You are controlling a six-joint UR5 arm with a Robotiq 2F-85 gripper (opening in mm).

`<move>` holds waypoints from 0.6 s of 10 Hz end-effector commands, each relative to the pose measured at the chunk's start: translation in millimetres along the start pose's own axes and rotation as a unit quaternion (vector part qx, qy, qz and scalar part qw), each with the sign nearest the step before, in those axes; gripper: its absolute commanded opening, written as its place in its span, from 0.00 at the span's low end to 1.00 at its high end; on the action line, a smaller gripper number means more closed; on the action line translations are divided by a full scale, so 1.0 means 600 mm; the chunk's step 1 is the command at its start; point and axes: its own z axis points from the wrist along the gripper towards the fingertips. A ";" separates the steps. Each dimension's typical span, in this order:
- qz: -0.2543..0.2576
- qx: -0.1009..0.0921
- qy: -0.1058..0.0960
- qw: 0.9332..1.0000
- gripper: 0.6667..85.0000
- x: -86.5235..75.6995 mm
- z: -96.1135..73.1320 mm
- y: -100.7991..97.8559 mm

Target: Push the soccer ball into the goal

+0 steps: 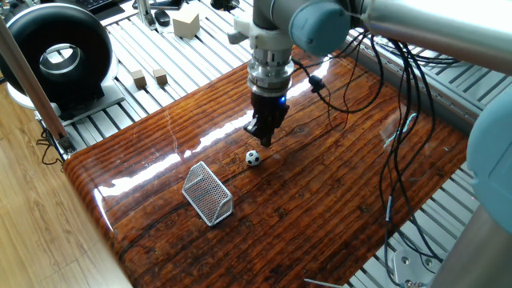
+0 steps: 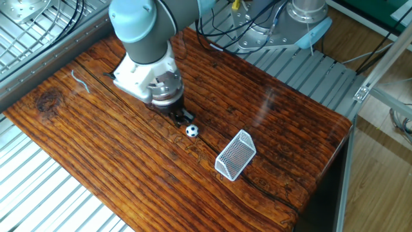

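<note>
The soccer ball (image 1: pixel 253 158) is a tiny white ball with black patches on the wooden table; it also shows in the other fixed view (image 2: pixel 192 131). The goal (image 1: pixel 207 193), a small silver wire-mesh wedge, stands a short way from the ball toward the table's near-left side; it shows in the other fixed view (image 2: pixel 235 154) too. My gripper (image 1: pixel 262 138) points straight down with its fingers together, tips low over the table just behind the ball, on the side away from the goal (image 2: pixel 181 118). It holds nothing.
A big black ring-shaped device (image 1: pixel 56 48) stands at the far left off the table. Small wooden cubes (image 1: pixel 150 77) and a larger block (image 1: pixel 186 22) lie on the slatted metal surface. Cables (image 1: pixel 400 128) hang over the table's right side.
</note>
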 end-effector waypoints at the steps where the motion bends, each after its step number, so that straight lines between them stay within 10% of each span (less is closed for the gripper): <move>1: 0.042 -0.047 -0.003 0.998 0.00 -0.001 -0.001 0.069; 4: 0.104 -0.135 -0.010 0.985 0.00 -0.016 -0.057 0.202; 6: 0.088 -0.108 -0.004 0.990 0.00 -0.010 -0.057 0.168</move>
